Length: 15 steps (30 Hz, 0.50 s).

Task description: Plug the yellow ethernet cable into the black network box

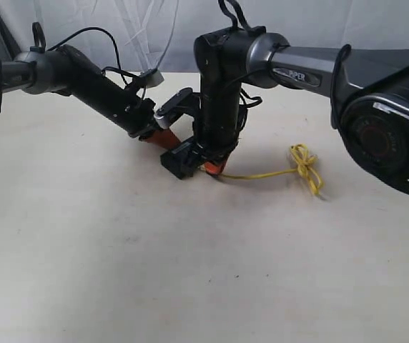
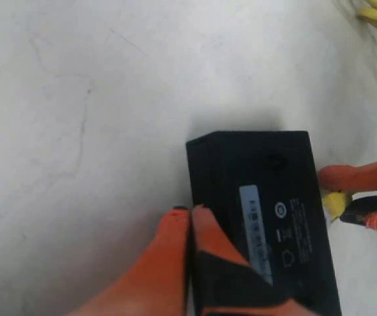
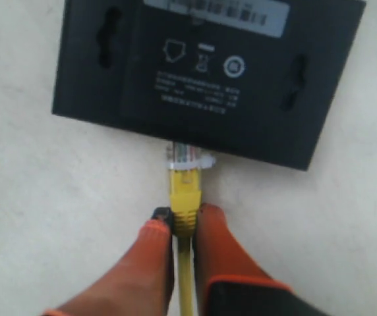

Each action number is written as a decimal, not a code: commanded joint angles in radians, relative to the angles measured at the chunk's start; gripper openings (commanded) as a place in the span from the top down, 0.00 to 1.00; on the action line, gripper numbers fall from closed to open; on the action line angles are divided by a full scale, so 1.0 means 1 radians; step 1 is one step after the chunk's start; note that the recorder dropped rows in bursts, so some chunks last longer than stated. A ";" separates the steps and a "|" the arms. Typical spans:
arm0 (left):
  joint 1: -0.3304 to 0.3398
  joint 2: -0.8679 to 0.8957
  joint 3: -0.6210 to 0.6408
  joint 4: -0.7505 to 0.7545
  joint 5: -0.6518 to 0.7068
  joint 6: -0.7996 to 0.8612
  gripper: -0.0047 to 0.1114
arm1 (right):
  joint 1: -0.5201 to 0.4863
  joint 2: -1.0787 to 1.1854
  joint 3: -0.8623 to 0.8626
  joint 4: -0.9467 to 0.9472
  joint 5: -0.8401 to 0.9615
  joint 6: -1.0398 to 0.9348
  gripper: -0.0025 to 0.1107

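The box (image 3: 208,72) is gripped at one edge by the left gripper (image 2: 190,214). The cable (image 3: 185,197) is pinched behind its plug (image 3: 187,157) by the right gripper (image 3: 182,220), the plug meeting the box's side.

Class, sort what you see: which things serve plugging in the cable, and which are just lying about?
Job: yellow ethernet cable; black network box; right pincer on the cable; left pincer on the box.
Merely there: table; white curtain.
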 commanded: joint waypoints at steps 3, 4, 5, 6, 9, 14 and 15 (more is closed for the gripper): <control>-0.004 -0.010 -0.002 -0.026 0.033 0.003 0.96 | 0.002 -0.001 -0.006 0.006 -0.054 -0.005 0.99; -0.004 -0.010 -0.002 -0.026 0.034 0.003 0.96 | 0.002 0.001 -0.006 0.006 -0.056 -0.002 0.99; -0.004 -0.010 -0.002 -0.026 0.034 0.003 0.96 | 0.002 0.001 -0.006 0.004 -0.056 0.010 0.99; -0.004 -0.010 -0.002 -0.026 0.034 0.003 0.96 | 0.002 0.004 -0.006 0.004 -0.057 0.025 0.99; -0.004 -0.010 -0.002 -0.026 0.034 0.003 0.96 | -0.005 0.005 -0.006 0.002 -0.053 0.040 0.99; -0.004 -0.012 -0.002 -0.015 0.034 0.017 0.96 | -0.005 0.005 -0.013 0.003 0.006 0.040 0.99; -0.004 -0.017 -0.002 -0.015 0.029 0.017 0.96 | -0.005 0.005 -0.013 0.000 0.009 0.040 0.99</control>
